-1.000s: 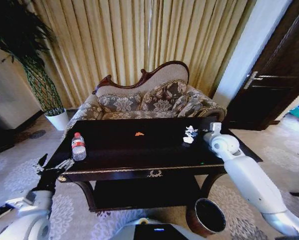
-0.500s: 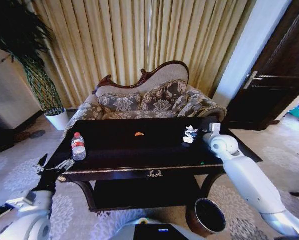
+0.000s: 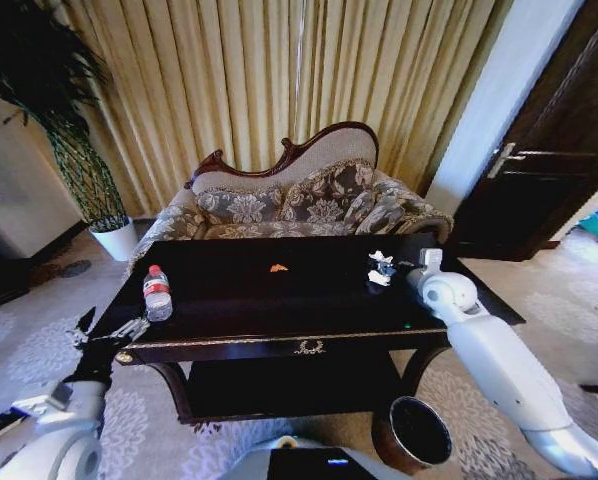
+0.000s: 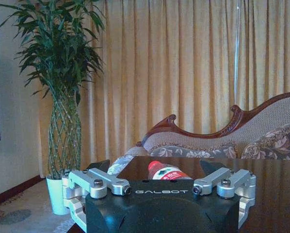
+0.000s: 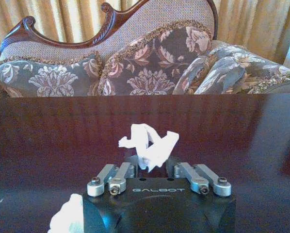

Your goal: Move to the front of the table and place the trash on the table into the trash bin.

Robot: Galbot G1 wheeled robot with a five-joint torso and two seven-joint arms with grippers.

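The crumpled white paper wad point(image 5: 149, 144) sits on the glossy dark desk point(image 3: 279, 300) toward its right end, and in the right wrist view it stands with its lower edge between the fingers point(image 5: 120, 175) of the right gripper point(image 5: 152, 170), which are closing on it. In the head view the same wad point(image 3: 381, 267) shows just ahead of the right arm's white wrist, and the right gripper point(image 3: 387, 272) lies low over the desk top. A second scrap of white paper point(image 5: 67, 218) lies close beside the gripper's body in the right wrist view. A tiny orange scrap point(image 3: 278, 267) rests near the middle of the desk, well apart from the wad. A water bottle point(image 3: 157, 293) with a red cap lies on its side toward the desk's left end. The reddish-brown trash bin point(image 3: 411, 435) stands on the carpet in front of the desk's right leg. The left gripper point(image 3: 109, 331) hangs off the desk's left corner with its fingers point(image 4: 102, 178) spread and holding nothing. Behind the desk is a floral sofa point(image 3: 289, 200).
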